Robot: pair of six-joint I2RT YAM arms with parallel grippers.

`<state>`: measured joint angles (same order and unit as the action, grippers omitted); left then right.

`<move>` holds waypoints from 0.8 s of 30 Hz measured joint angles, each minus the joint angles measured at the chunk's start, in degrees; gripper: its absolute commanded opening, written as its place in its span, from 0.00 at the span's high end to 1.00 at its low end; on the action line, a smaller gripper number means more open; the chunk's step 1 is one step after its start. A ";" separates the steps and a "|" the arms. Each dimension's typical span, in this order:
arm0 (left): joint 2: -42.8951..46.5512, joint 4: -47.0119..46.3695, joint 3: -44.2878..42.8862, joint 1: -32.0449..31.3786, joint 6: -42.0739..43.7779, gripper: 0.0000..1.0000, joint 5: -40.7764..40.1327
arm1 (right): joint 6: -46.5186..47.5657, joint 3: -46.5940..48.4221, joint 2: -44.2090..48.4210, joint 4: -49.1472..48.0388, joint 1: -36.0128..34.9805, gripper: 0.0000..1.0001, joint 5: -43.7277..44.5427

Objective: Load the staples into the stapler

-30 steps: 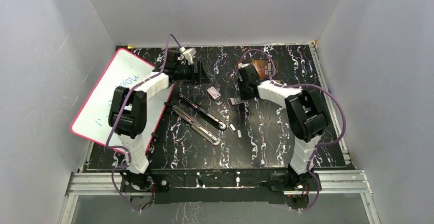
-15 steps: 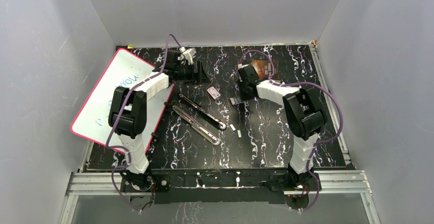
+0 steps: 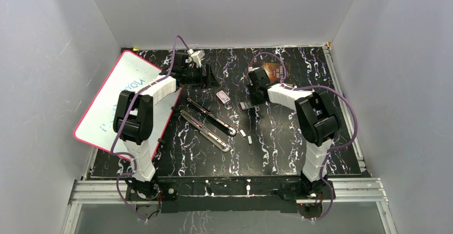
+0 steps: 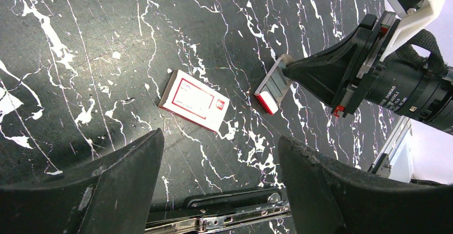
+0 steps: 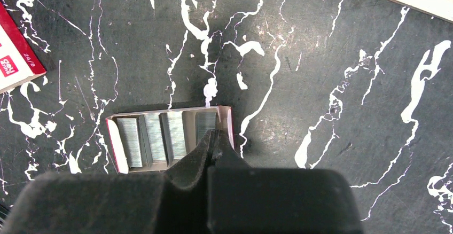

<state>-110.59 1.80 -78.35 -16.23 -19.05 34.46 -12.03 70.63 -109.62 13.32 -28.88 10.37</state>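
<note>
The stapler [image 3: 209,123] lies swung open mid-table, its black arm and silvery rail side by side; a part of it also shows low in the left wrist view [image 4: 229,212]. Staples [image 5: 155,138] fill an open cardboard tray [image 5: 118,162], the same tray [image 3: 245,106] seen from above. My right gripper [image 5: 215,134] is shut, tips down on the rightmost strip; whether it pinches that strip is hidden. Two loose staples [image 3: 243,133] lie right of the stapler. My left gripper [image 4: 220,139] hangs open above the table, nothing between its fingers.
A small white-and-red staple box [image 3: 223,97] lies between the arms, also in the left wrist view [image 4: 195,100]. A red-edged whiteboard [image 3: 115,100] leans at the left. A brown booklet [image 3: 273,71] lies behind the right gripper. Grey walls enclose the table.
The right gripper's jaws have closed at the tray. The right arm's elbow shifted slightly left. The left arm has not moved.
</note>
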 measured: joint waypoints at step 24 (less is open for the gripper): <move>0.00 0.00 0.00 0.37 0.00 0.23 0.00 | 0.20 0.00 4.87 -1.44 0.00 0.80 -0.74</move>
<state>-110.59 1.80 -78.35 -15.86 -19.05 34.46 -11.84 70.63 -104.75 11.88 -28.88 9.63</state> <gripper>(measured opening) 0.766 0.162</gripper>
